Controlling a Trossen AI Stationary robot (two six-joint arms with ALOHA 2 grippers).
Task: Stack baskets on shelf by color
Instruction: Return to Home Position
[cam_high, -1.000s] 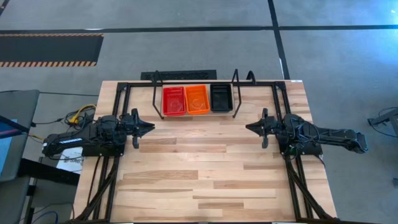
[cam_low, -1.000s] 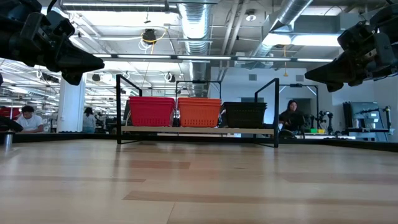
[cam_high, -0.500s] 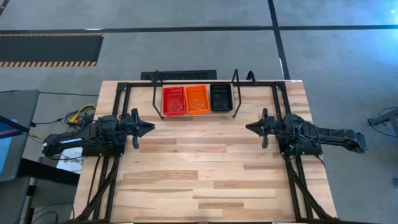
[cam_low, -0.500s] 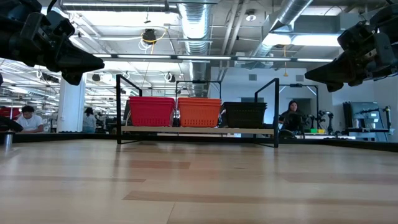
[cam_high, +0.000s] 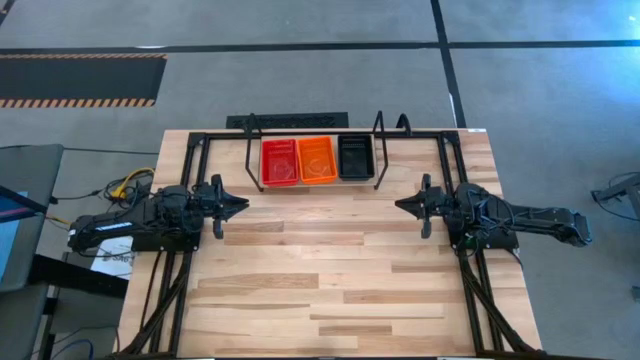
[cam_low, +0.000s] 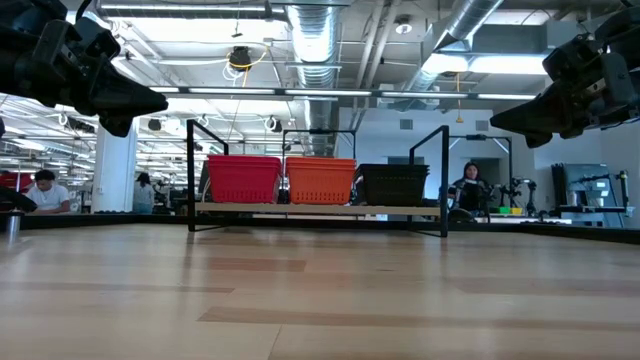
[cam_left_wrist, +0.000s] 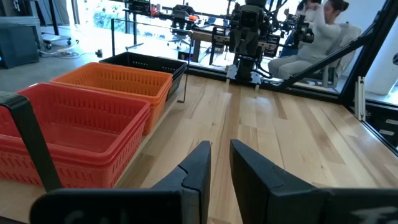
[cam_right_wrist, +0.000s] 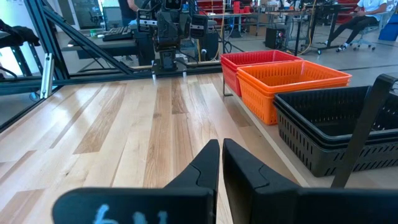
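All the baskets in view are already sitting on the shelf (cam_high: 377, 140) in three stacks sorted by color: the red stack (cam_high: 279, 162), the orange stack (cam_high: 317, 159) and the black stack (cam_high: 355, 156), side by side in the upper middle of the high view. No loose basket is showing on the table (cam_high: 330, 290), so the stacking looks done, and the step in hand is probably just parking the arms. Doing that well means keeping both grippers off the shelf's upright rods and clear of the stacks.

The left gripper (cam_high: 238, 205) is hanging above the table at the left of the high view, below and to the left of the red stack, well apart from it. Its fingers (cam_left_wrist: 196, 168) are nearly together with only a slim gap between them, holding nothing. The right gripper (cam_high: 402, 205) is hanging at the right of the high view, below and to the right of the black stack, also well apart. Its fingers (cam_right_wrist: 208, 163) are practically touching and are empty.

The two grippers are pointing toward each other across bare tabletop.
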